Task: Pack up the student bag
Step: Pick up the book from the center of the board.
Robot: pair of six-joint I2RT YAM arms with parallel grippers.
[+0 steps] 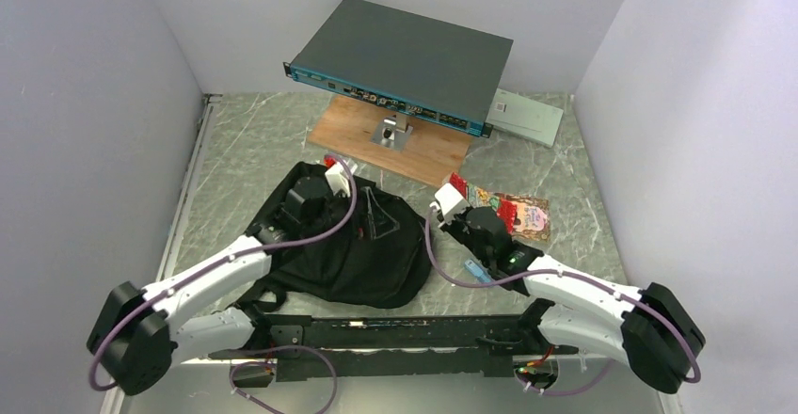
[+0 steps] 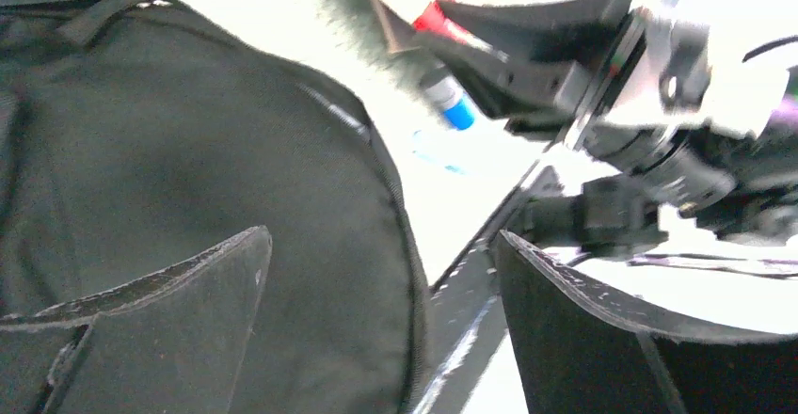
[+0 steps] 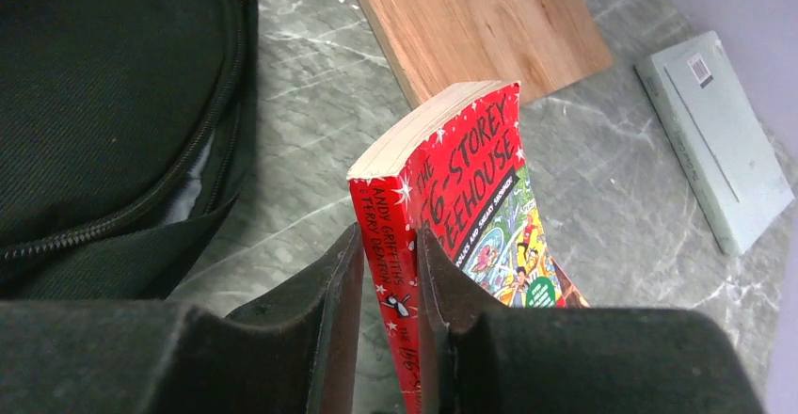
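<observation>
The student bag (image 1: 386, 254) is laid flat on the worktop (image 1: 245, 151), with the left gripper (image 2: 376, 254) spread wide over its fabric, pinching nothing. A red paperback (image 3: 470, 169) is pinched at its spine by the right gripper (image 3: 388, 245) beside the bag's zip. Loading the book is judged the step in hand; next, the opening must be parted and the book slid in.
</observation>
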